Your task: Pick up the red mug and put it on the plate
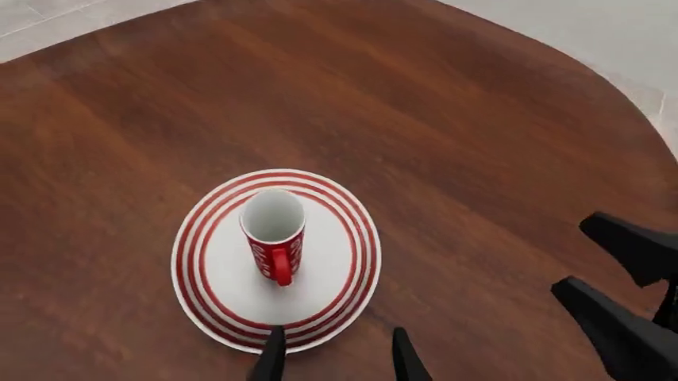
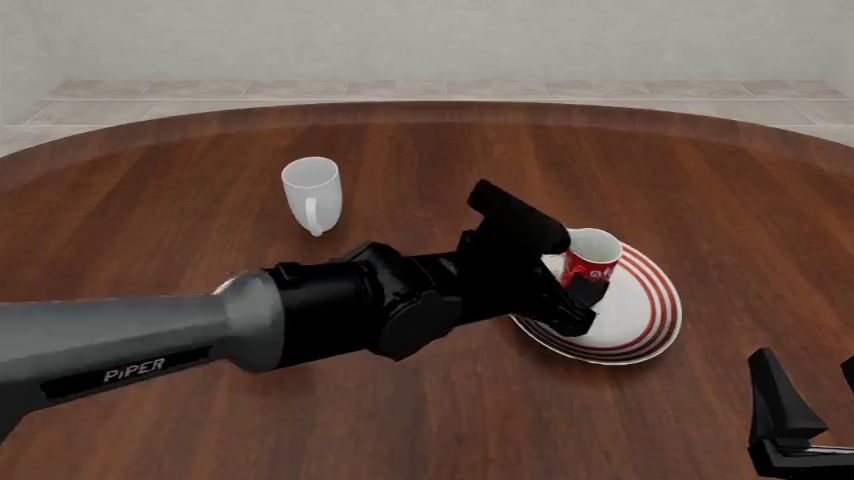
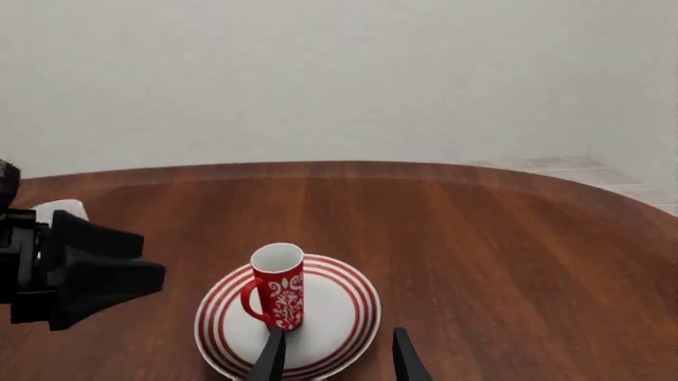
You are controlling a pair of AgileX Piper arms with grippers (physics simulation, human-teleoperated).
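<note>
Bright, even, sharp, shadowless render.

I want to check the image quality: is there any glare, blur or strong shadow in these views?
Front view: even, soft light, everything sharp, only a faint sheen on the table. Left wrist view: the red mug on the plate is crisp, with hardly any shadow. Right wrist view: sharp too, no glare.

red mug (image 3: 279,286): upright, centred on plate (image 3: 344,325) | plate: flat on table
</note>
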